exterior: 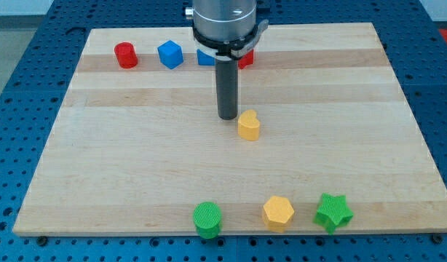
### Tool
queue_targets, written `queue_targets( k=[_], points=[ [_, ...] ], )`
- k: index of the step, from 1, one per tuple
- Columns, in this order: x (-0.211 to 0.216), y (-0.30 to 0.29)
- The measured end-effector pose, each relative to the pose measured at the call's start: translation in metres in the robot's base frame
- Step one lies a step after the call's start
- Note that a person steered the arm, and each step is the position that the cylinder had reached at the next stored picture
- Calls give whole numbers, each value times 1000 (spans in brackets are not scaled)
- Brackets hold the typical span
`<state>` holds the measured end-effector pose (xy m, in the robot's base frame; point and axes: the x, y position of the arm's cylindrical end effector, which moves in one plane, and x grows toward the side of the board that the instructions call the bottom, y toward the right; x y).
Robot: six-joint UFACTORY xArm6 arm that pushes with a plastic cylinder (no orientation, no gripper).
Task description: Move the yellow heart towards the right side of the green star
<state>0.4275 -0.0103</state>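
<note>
The yellow heart (249, 125) lies near the board's middle. The green star (333, 212) sits near the view's bottom edge, right of centre. My tip (228, 116) stands just to the upper left of the yellow heart, very close to it or touching it. The heart is well above and to the left of the star.
A yellow hexagon (278, 212) lies just left of the star and a green cylinder (207, 219) further left. Along the top edge are a red cylinder (125, 55), a blue cube (169, 54), another blue block (205, 57) and a red block (245, 58), both partly hidden by the arm.
</note>
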Motion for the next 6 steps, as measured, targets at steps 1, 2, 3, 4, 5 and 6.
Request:
queue_targets(
  k=[1, 2, 3, 4, 5, 6],
  points=[
    [-2, 0],
    [-3, 0],
    [-5, 0],
    [-8, 0],
    [-12, 0],
    [-15, 0]
  ],
)
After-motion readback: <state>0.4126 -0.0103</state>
